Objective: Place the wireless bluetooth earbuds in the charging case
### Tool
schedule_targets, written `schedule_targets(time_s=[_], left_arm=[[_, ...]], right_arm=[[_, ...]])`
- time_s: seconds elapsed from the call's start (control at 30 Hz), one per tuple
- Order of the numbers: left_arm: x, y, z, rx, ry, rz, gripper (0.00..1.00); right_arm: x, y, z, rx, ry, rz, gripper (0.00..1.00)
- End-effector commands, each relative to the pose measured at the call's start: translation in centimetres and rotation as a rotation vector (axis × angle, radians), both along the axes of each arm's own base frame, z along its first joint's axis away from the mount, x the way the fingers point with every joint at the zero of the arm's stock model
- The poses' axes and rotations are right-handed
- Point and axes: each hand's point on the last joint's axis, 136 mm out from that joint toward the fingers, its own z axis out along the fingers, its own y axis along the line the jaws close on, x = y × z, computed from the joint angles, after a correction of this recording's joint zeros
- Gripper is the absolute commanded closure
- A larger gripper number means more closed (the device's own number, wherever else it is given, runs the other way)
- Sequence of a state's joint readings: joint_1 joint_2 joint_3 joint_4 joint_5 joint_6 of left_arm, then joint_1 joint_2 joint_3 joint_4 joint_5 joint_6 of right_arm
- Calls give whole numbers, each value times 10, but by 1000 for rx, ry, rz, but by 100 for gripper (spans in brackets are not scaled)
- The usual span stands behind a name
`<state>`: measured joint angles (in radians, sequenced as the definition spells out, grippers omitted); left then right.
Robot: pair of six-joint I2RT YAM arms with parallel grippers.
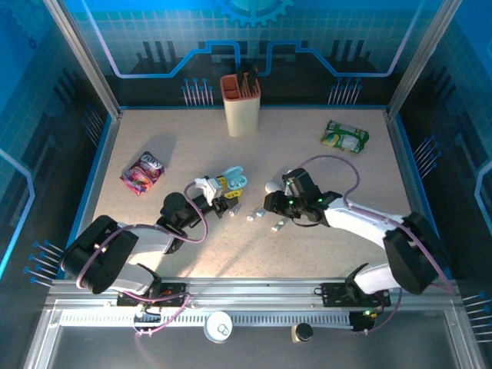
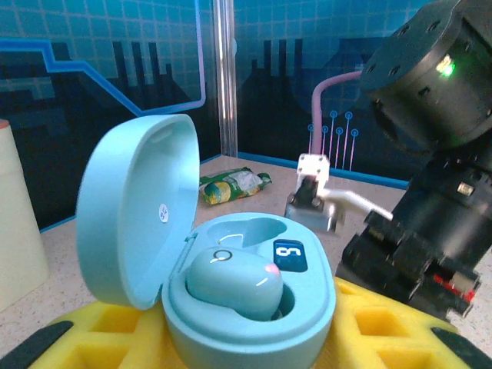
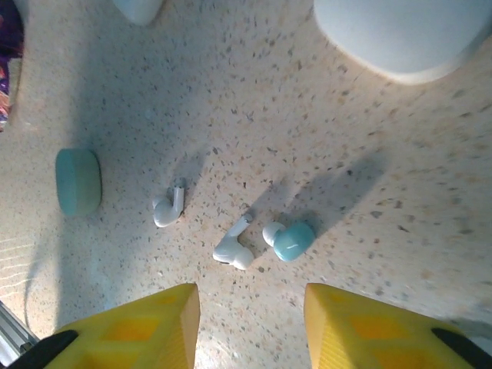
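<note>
left gripper (image 1: 225, 197) is pinching the open case (image 2: 254, 311) steady so the right gripper (image 3: 250, 307), spread and empty, can grab the blue earbud (image 3: 294, 240) near it

The charging case (image 2: 254, 327) is pale turquoise, its display (image 2: 290, 256) dark blue with a white digit. The table (image 3: 384, 154) is beige with dark speckles. Two white earbuds (image 3: 167, 209) (image 3: 233, 247); two pale blue earbuds (image 3: 290, 240). The snack bag (image 1: 142, 171) is purple and pink.

txt: digit "5"? | loc: dark display (image 2: 290, 254) in open charging case (image 2: 231, 327) | other print: illegible
</note>
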<state>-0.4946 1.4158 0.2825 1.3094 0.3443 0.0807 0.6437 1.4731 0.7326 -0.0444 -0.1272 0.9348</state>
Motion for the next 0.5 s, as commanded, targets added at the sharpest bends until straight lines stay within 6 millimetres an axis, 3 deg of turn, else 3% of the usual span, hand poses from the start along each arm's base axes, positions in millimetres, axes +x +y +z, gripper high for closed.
schedule_targets(time_s=[0.0,0.27,0.47], left_arm=[[-4,1,1,1,-6,-11,61],[-6,1,0,10,-6,-13,61],[-7,1,0,10,-6,-17,61]], right_arm=[[6,20,-7,64,12,-20,62],[1,28,-33,38,79,-12,62],[5,30,-41,28,90,-22,63]])
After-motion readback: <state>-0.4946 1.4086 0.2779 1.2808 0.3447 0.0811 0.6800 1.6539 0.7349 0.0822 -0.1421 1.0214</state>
